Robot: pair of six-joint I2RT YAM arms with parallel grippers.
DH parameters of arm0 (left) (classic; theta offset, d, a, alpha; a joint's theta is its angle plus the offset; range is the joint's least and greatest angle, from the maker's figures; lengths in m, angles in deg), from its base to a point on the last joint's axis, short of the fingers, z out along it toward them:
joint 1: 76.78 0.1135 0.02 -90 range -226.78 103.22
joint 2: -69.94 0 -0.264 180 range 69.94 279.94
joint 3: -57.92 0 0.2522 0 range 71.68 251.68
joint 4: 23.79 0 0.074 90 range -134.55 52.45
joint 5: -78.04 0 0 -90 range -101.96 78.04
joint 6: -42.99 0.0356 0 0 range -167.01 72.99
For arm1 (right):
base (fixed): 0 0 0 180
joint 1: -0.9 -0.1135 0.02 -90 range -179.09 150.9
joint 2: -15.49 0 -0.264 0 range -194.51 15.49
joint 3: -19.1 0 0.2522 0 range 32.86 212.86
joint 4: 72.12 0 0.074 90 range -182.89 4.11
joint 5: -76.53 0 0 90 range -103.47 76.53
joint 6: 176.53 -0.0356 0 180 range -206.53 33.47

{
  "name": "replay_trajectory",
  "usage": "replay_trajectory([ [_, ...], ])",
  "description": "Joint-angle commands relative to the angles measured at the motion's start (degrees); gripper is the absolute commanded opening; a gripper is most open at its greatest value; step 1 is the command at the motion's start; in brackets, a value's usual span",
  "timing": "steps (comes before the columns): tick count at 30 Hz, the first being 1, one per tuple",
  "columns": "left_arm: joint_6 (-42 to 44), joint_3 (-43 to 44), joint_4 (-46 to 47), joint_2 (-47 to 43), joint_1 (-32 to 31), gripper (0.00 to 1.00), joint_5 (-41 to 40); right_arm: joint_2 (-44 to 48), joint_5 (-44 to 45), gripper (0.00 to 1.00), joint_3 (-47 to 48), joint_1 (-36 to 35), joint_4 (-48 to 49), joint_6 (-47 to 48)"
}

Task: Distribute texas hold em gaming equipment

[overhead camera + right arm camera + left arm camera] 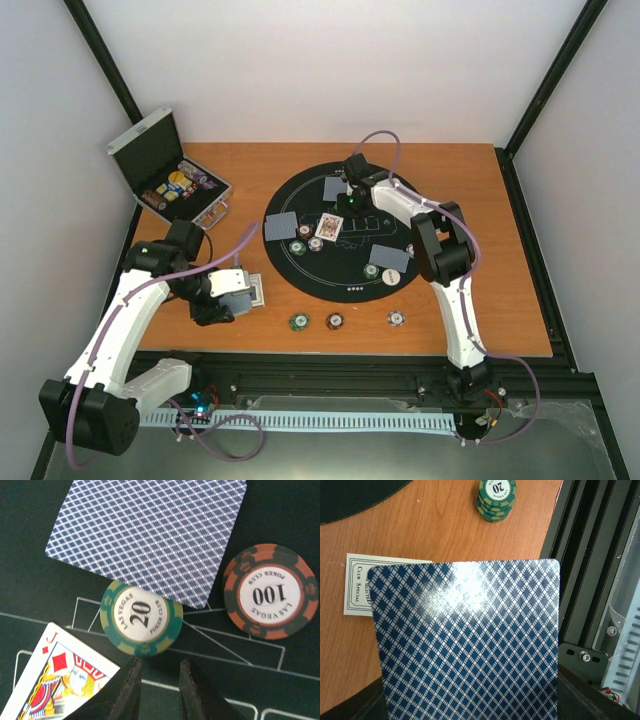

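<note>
Right gripper (160, 664) low over the round black mat (330, 278), jaws at a slim gap, nothing between them. Just ahead of it sits the green 20 chip (141, 617), its far rim tucked under the near edge of a face-down card (150, 535). An orange-black 100 chip (270, 597) lies apart to one side, and a face-up jack of diamonds (55, 680) lies close by the other finger. Left gripper (232, 293) is off the mat, near the table's (480, 250) front edge, clamped on the held cards (470, 640); one card or a deck, cannot tell. Chips judged small, rigid and dense: pinch across the rim from above. Cards judged thin, slick and bendy, and flat on the mat they give no purchase, so take one by an overhanging edge or slide it first. Mat centre is crowded, so a careless descent could nudge the jack or the covering card. Bare wood to the right offers room. The front edge is tight, with a rail just beyond.
</note>
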Motion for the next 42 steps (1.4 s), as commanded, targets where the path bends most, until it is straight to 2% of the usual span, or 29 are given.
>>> replay_trajectory([
  [1, -0.4, 2.4, 0.7, 0.1, 0.0, 0.01, 0.9, -3.6, 0.1, 0.23, 3.1, 0.3, -1.2, -1.0],
  [15, -0.2, 2.6, 0.8, 0.5, 0.0, 0.01, 0.5, -9.1, -0.3, 0.2, 11.0, 0.2, -2.7, -1.9],
  [20, -0.3, 2.5, 0.7, 0.3, 0.0, 0.01, 0.4, -7.0, -1.1, 0.19, 10.6, 0.2, -2.9, -2.6],
  [24, -0.5, 2.5, 0.6, 0.1, 0.0, 0.01, 0.6, 1.2, -4.3, 0.27, 2.7, -0.1, 0.4, -4.2],
  [28, -0.4, 2.5, 0.4, -0.4, 0.0, 0.01, 0.7, 14.4, -6.4, 0.37, -8.3, -1.8, 4.7, -6.5],
  [32, -0.5, 2.4, 0.2, -1.1, 0.0, 0.01, 0.7, 25.2, -9.2, 0.45, -18.8, -6.0, 8.4, -9.9],
  [35, -0.6, 2.3, 0.1, -1.5, 0.0, 0.01, 0.7, 31.4, -14.7, 0.58, -26.6, -10.9, 12.7, -15.0],
  [40, -0.7, 2.1, -0.3, -2.1, 0.0, 0.01, 0.6, 39.0, -21.7, 0.72, -40.0, -20.8, 28.9, -28.0],
  [42, -0.7, 2.0, -0.4, -2.3, 0.0, 0.01, 0.5, 40.3, -23.6, 0.74, -43.9, -23.9, 35.4, -33.0],
])
